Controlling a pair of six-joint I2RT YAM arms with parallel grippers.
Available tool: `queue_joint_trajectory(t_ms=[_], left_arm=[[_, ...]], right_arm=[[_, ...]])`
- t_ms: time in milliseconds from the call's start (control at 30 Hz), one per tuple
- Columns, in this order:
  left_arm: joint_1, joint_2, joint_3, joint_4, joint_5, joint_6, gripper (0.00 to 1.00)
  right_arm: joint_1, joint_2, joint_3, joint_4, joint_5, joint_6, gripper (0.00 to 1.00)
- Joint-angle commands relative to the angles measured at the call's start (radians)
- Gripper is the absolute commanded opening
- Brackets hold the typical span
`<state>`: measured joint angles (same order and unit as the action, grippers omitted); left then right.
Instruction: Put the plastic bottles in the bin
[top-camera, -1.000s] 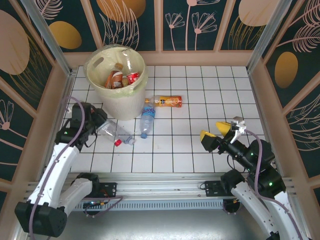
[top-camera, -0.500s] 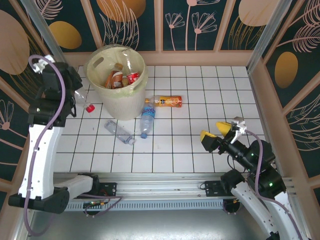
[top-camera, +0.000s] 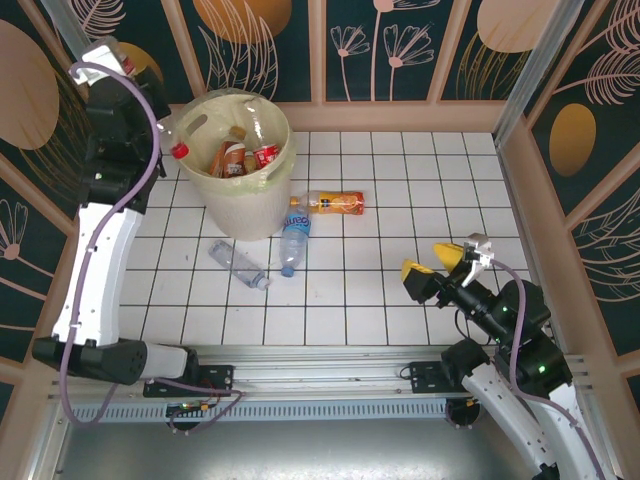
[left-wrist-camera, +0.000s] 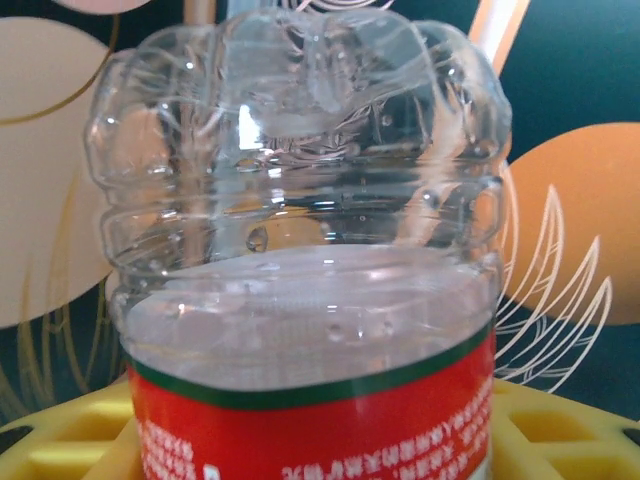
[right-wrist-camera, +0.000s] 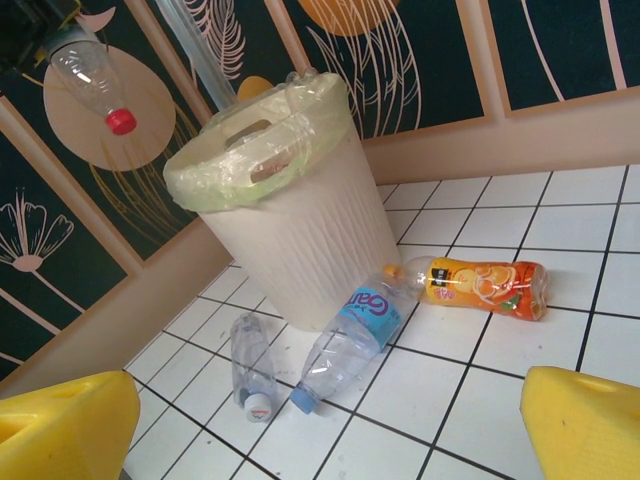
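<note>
Left gripper (top-camera: 155, 122) closed on held bottle (top-camera: 170, 138), high at the far left, beside the left rim of the bin (top-camera: 245, 210); not determinable whether over the opening. Long axis of held bottle tilted: red cap lowest, aimed down and toward the bin, base uppermost. On the tiles (top-camera: 400, 180), near side of the bin: orange bottle (top-camera: 335, 203), long axis left-right, cap toward the bin; blue bottle (top-camera: 295, 235), long axis far-near, base close to the bin wall and just beside the orange bottle's cap, blue cap toward the arms; clear bottle (top-camera: 238, 265), diagonal, cap toward the near right, apart from the other two. Top view: straight down into the bin, with binned bottles (top-camera: 235, 157) carrying brown, orange and red labels. Right wrist view: bin from the side, contents hidden behind the wall, yellowish liner (right-wrist-camera: 200, 185) folded over the rim, held bottle in profile against the wall panel. Left wrist view: close-up of the held bottle's ribbed clear base, red label with green band above it, yellow fingers (left-wrist-camera: 560, 425) on both sides at label height. Left arm extended steeply upward from its base, wrist bent toward the bin. Right arm folded low at the near right; right gripper (top-camera: 432, 262) aimed far-left toward the bin, jaws spread wide, nothing between them.
</note>
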<state>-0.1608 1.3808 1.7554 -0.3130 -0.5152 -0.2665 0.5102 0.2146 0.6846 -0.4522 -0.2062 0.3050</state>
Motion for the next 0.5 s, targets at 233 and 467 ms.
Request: queue_joint_trajectory(t_ms=[233, 467], left_arm=[[-0.002, 0.134, -0.051, 0.348, 0.162, 0.104, 0.6], [-0.017, 0.213, -0.084, 0.416, 0.199, 0.089, 0.6]], right_arm=[[-0.002, -0.011, -0.01, 0.011, 0.024, 0.01, 0.98], [-0.002, -0.012, -0.01, 0.011, 0.03, 0.009, 0.98]])
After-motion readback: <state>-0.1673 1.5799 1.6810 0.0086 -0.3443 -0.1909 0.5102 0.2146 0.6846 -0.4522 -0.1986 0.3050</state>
